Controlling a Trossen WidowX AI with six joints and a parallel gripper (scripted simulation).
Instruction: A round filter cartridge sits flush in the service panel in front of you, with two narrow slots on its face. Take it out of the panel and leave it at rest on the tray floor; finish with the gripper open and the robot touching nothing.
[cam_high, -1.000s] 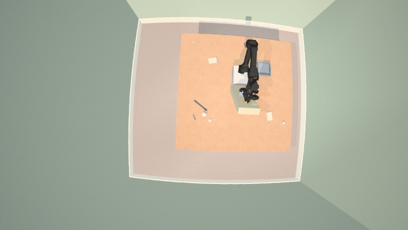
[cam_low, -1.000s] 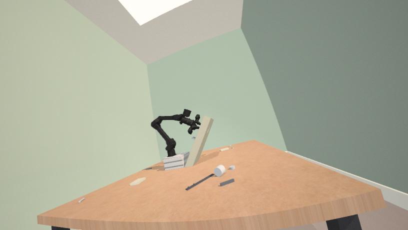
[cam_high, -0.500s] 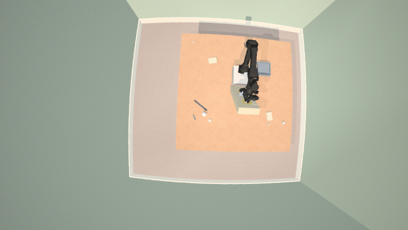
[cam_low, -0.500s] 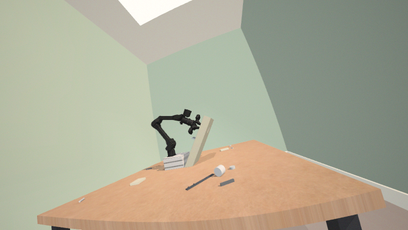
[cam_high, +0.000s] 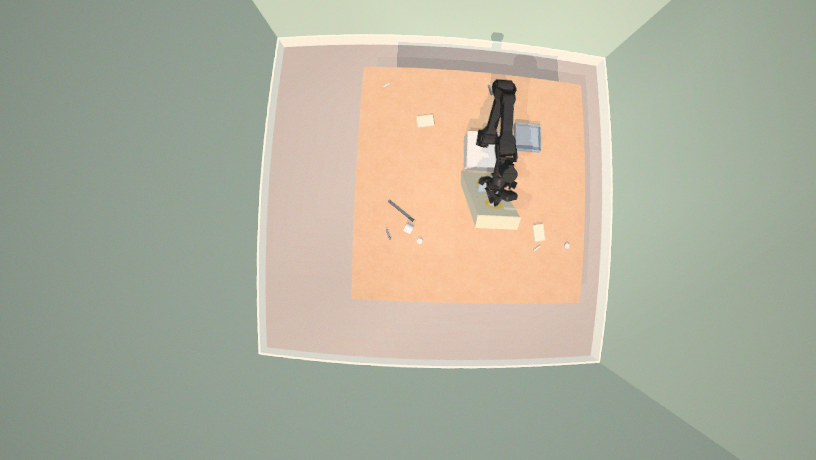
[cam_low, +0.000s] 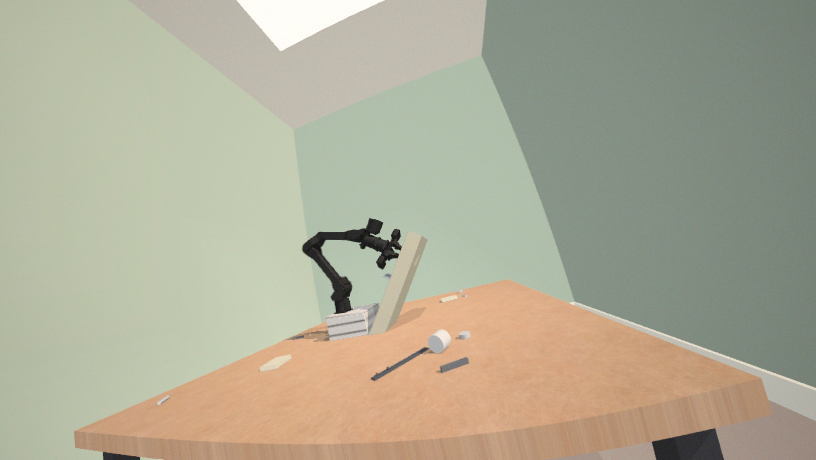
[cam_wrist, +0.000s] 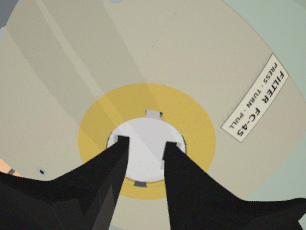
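The round pale grey filter cartridge (cam_wrist: 147, 148) sits in the tilted beige service panel (cam_wrist: 166, 49), ringed by a yellow collar (cam_wrist: 193, 128). Small tabs show on its rim at the top and bottom. My gripper (cam_wrist: 148, 146) is pressed against its face, fingers a little apart, with each tip set in one of the two slots. It squeezes nothing. In the overhead view the gripper (cam_high: 496, 197) is over the panel (cam_high: 496, 208). The side view shows the gripper (cam_low: 394, 257) against the panel's upper part (cam_low: 402, 280). The blue-grey tray (cam_high: 527, 137) lies beside the arm, near its base.
A white ribbed block (cam_low: 351, 322) stands at the panel's foot. A label (cam_wrist: 256, 107) is on the panel, right of the collar. A dark bar (cam_low: 400, 364), a white cylinder (cam_low: 438, 340), a grey strip (cam_low: 454, 364) and small beige tiles (cam_high: 425, 120) lie scattered on the table.
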